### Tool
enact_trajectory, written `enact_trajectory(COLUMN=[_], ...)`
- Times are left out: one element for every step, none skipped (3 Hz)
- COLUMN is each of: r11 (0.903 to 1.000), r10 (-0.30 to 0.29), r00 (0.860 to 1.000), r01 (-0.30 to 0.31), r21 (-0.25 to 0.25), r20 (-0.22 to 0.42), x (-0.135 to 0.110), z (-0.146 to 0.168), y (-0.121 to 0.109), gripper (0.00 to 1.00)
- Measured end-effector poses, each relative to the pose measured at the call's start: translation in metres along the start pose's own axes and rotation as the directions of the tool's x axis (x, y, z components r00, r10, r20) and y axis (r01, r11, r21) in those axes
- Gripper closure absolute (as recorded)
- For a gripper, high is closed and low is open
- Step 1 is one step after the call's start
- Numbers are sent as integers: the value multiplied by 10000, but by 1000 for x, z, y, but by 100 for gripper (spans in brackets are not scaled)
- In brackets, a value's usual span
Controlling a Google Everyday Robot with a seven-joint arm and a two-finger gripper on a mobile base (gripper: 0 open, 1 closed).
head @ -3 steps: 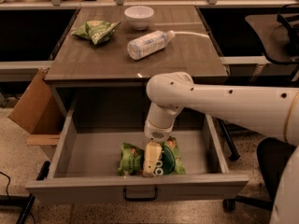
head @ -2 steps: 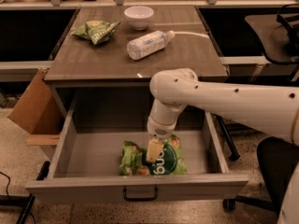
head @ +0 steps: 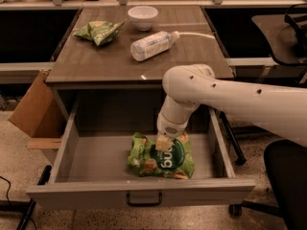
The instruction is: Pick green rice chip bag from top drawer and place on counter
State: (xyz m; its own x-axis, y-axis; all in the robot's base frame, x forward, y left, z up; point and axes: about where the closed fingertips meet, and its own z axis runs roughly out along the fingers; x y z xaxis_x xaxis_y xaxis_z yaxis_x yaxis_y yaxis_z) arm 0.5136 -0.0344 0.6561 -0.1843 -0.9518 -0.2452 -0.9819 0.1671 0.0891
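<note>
Drawer (head: 91,159) stood pulled open in the lower half of the frame, under the counter (head: 96,63). The green bag (head: 175,163) hung from the gripper just above the drawer floor, lower centre and just right of middle, near the front wall. The gripper (head: 163,142) hung straight down from the white arm over the bag's upper middle part, right against the foil. It had closed on the bag. Most of the bag spread below the gripper. Its long axis ran roughly left to right across the frame, slightly tilted. The white lettering read upside down, so its top likely pointed toward the drawer front. Counter room for a set-down looked best at the near edge, below the bottle (head: 152,45) and small crumpled bag (head: 98,31).
</note>
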Motion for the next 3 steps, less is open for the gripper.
enact_trajectory(r11=[9990,9887,9736], r10=[120,192,91], r00=[9993,9903,9808], r01=[-136,-392,-531], r21=[430,1450,2221], r20=[360,1374,1946], x=[8,32,55], z=[-21,-82,-131], y=[-4,-12,-20], gripper=[100,100,100])
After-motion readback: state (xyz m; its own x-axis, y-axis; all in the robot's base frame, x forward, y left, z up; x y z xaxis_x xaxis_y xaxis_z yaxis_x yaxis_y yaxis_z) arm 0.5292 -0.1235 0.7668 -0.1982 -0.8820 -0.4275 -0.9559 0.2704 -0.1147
